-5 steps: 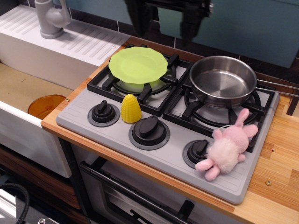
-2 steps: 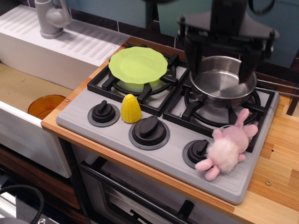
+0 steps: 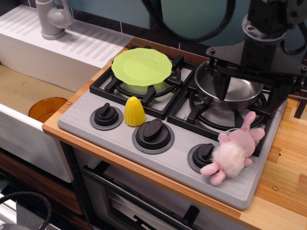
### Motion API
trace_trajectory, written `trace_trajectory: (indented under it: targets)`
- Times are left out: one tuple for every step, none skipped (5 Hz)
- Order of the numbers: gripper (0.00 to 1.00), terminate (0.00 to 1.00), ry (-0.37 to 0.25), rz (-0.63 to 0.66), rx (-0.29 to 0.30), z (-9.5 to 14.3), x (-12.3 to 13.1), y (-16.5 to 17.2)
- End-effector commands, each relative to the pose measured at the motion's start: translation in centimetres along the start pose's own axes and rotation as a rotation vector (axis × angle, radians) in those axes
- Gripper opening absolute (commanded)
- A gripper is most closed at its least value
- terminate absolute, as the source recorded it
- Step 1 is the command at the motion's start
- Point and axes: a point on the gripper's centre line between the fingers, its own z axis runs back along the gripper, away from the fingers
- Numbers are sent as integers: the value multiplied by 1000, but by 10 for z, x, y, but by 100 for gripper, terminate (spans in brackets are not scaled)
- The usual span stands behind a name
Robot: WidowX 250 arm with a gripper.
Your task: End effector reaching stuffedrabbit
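Observation:
The pink stuffed rabbit [image 3: 235,151] lies on the front right corner of the grey toy stove [image 3: 158,160], next to the right knob [image 3: 203,154], with its ears pointing up and right. The black gripper [image 3: 249,93] hangs over the steel pan [image 3: 225,98] on the back right burner, above and behind the rabbit. Its crossbar spans the pan and its two thin fingers [image 3: 221,86] are spread wide apart with nothing between them. It is not touching the rabbit.
A green plate [image 3: 141,66] sits on the back left burner. A yellow toy corn cob [image 3: 134,111] stands between the left knob [image 3: 106,115] and the middle knob [image 3: 153,133]. A white sink with a grey faucet [image 3: 52,19] is at left, with an orange bowl [image 3: 46,108] in the basin.
The gripper has come down from the top edge and moved right, from above the plate and pan to low over the pan, closer to the rabbit. The rabbit has not moved.

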Motion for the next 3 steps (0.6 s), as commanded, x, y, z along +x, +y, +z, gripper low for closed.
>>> trace_trajectory:
  targets:
    - [100, 0, -51, 5, 5, -6, -4, -9]
    - [100, 0, -69, 3, 2, -16, -12, -8]
    - [100, 0, -92, 9, -4, -28, -19, -10]
